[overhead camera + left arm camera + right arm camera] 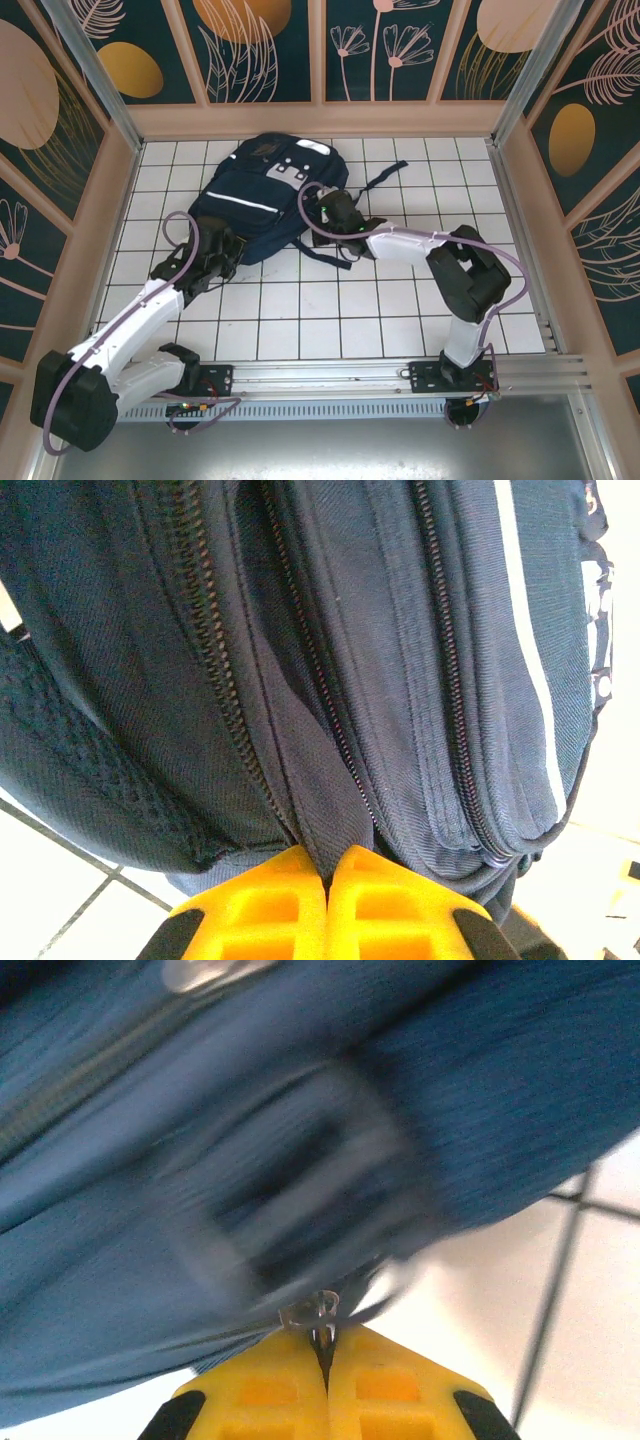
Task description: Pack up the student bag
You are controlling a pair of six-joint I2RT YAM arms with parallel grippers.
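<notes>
**Left gripper [222, 248] and right gripper [335, 212] both clamped on the student bag [265, 195]**

Overhead view: shows the student bag lying flat on the white tiled table [300, 320], front face up. Shows a thin white stripe and light grey patches on that face, and a dark strap [383, 179] trailing off the bag's right side. Places both arm bases well to the near side of the bag, with each forearm reaching in toward it. Sets the left gripper against the bag's near left edge and the right gripper against its right edge, close to the straps.

Left wrist view: shows the yellow fingers [260, 910] pressed together with no gap, pinching a fold of navy fabric. Locates this fold between two zip lines [215, 650] running along the bag's side, with mesh padding [70, 770] to the left of them and the white stripe to the right.

Right wrist view, blurred: shows the yellow fingers shut, tips touching the bag's lower edge. Reveals a small silvery ring [312, 1312] of the bag's hardware right at the tips and a thin dark sliver caught between them. Leaves the exact part gripped unclear because of the blur. Shows bare tile just beyond the bag's edge.
</notes>
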